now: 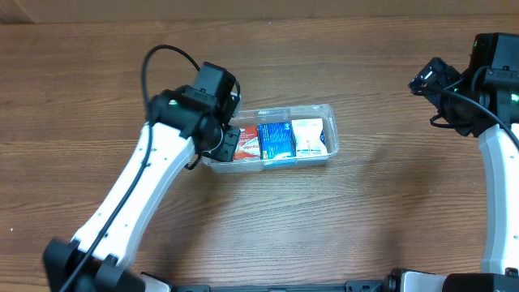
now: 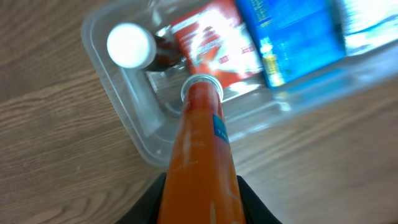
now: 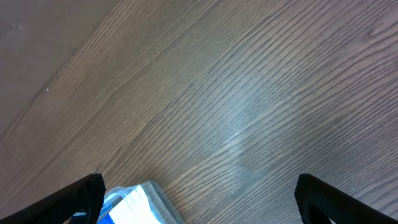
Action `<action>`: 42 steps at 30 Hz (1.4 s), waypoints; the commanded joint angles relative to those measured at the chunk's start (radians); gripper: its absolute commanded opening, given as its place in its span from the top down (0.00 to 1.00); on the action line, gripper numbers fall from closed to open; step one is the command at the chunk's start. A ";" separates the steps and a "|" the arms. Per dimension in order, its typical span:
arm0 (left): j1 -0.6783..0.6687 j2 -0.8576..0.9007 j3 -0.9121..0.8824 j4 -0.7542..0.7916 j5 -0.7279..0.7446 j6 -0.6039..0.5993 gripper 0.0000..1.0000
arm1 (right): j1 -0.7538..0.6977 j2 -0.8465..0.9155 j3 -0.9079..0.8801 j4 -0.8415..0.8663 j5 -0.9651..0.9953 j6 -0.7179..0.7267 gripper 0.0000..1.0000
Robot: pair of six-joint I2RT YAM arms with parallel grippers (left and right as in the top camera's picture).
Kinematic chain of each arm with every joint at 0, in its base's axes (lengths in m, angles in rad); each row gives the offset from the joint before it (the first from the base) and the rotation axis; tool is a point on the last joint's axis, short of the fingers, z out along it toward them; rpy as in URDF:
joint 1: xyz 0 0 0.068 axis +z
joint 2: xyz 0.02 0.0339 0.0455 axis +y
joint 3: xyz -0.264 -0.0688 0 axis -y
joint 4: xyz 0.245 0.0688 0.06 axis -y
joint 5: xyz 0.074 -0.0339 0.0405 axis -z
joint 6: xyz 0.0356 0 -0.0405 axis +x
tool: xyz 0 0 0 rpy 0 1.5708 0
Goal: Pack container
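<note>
The left claw (image 1: pixel 228 143) hides the left end of the container (image 1: pixel 296 109) from above. The container lies mid-table (image 1: pixel 365 211), its long side running left to right. In the left wrist view the claw is clamped on an orange bottle (image 2: pixel 200 155). Only the dark edges of its fingers (image 2: pixel 152 202) show, and the frame cuts off the bottle's upper end. The bottle's silver-rimmed tip points into the container's left end; whether it touches the floor cannot be told. Just beside it in the tub stands a dark bottle with a white cap (image 2: pixel 129 45), its body mostly hidden under the cap.

To the right lie a red box (image 2: pixel 214 43), a blue box (image 2: pixel 289 37) and a white box (image 1: pixel 308 136), side by side. Their print is too blurred to read, as is the small blue label on the orange bottle.

The right claw (image 1: pixel 430 81) hangs well apart at the far right, fingers (image 3: pixel 81 196) spread wide over the wood. Its view catches only a container corner.
</note>
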 commanded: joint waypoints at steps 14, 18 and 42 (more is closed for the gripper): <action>0.008 0.092 0.036 0.030 -0.037 -0.127 0.00 | -0.001 -0.002 0.003 0.005 -0.002 -0.003 0.00; 0.060 -0.076 0.145 -0.079 -0.050 -0.179 0.00 | -0.001 -0.002 0.003 0.005 -0.002 -0.003 0.00; 0.430 -0.389 0.203 -0.312 -0.161 -0.257 0.00 | -0.001 -0.002 0.003 0.005 -0.002 -0.003 0.00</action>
